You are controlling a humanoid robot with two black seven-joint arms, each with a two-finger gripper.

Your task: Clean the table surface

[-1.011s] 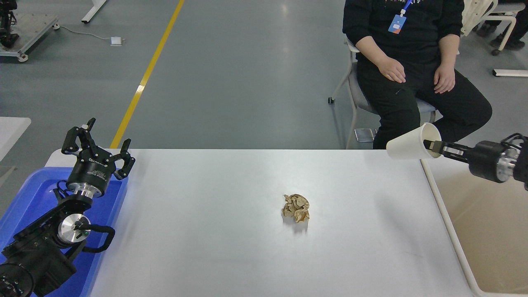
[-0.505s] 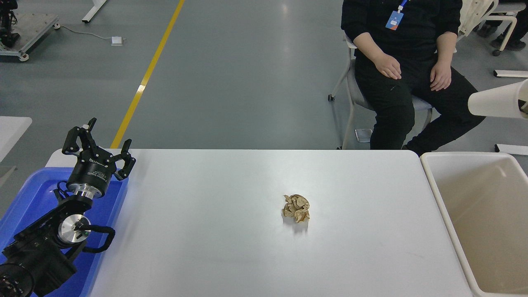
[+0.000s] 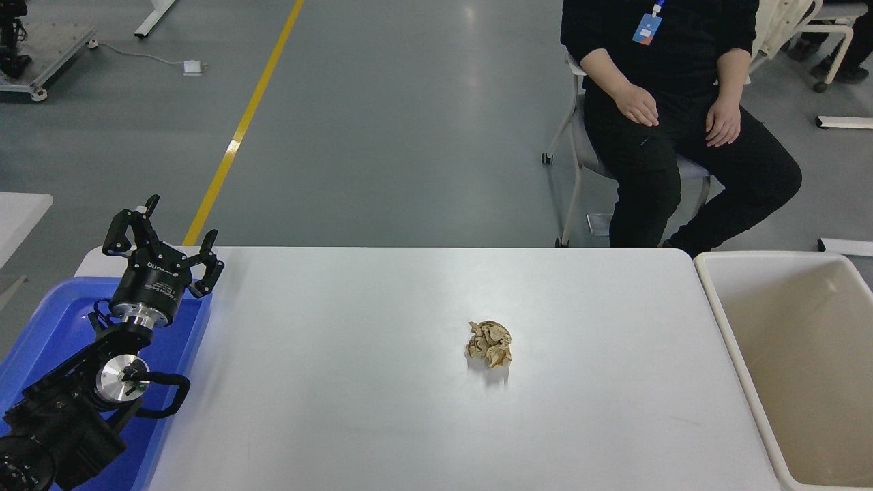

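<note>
The white table surface (image 3: 354, 382) fills the middle of the head view. A crumpled ball of brown paper (image 3: 489, 344) lies on it, a little right of centre. My left gripper (image 3: 166, 236) is parked at the lower left above the blue tray, fingers spread open and empty. My right arm and gripper are out of view, and so is the white paper cup.
A blue plastic tray (image 3: 48, 327) sits at the table's left end under my left arm. A beige rectangular tub (image 3: 805, 354) stands against the table's right end. A person in black (image 3: 675, 116) sits on a chair beyond the far right corner, hands on thighs.
My right gripper, holding a white paper cup, rose up and to the right over the tub and left the picture. The person shifted slightly. The left arm and paper ball stayed put.
</note>
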